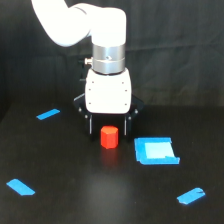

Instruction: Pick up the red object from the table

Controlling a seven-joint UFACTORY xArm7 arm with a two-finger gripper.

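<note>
White gripper (108, 131) low over the glossy black table (75, 200), black fingers (89, 125) spread on both sides of the red object (109, 137), contact not clear, block upright, blue square patch (156, 150) just beside on the exterior view's right, arm cut off at top.

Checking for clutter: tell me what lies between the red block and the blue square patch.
Nothing: in the exterior view only bare black table separates the red object from the blue square patch.
</note>
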